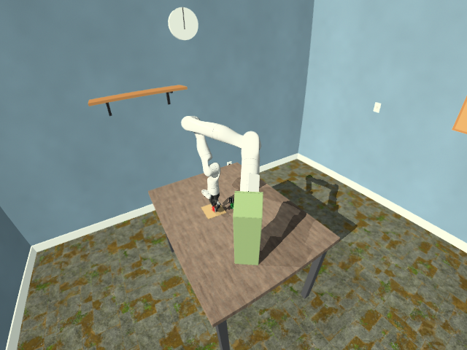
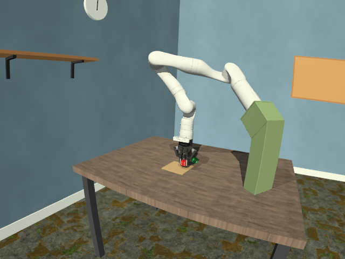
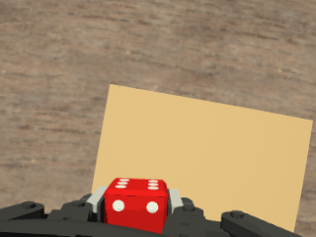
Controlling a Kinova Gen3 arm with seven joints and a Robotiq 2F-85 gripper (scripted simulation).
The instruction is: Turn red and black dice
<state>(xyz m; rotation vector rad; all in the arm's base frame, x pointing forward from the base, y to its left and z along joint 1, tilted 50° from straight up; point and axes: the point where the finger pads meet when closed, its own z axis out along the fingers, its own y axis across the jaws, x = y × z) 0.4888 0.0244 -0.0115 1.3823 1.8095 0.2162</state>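
Note:
My gripper [image 3: 138, 204] is shut on the red die [image 3: 134, 203], which sits between the finger pads low over the tan mat [image 3: 202, 155]. In the wrist view the die shows a face of four pips, the lower two hidden, toward the camera and a face with several pips above it. From the exterior view the red die [image 2: 183, 163] hangs roughly over the middle of the mat, just above or on it. The green die [image 2: 194, 160] lies on the table right of the mat. The black die is hidden behind the gripper. The red die [image 1: 214, 208] also shows in the top view.
A tall green block [image 2: 263, 147] covers the arm's base at the right of the table. The wooden table [image 2: 194, 186] extends wide around the mat. A shelf and a clock hang on the back wall.

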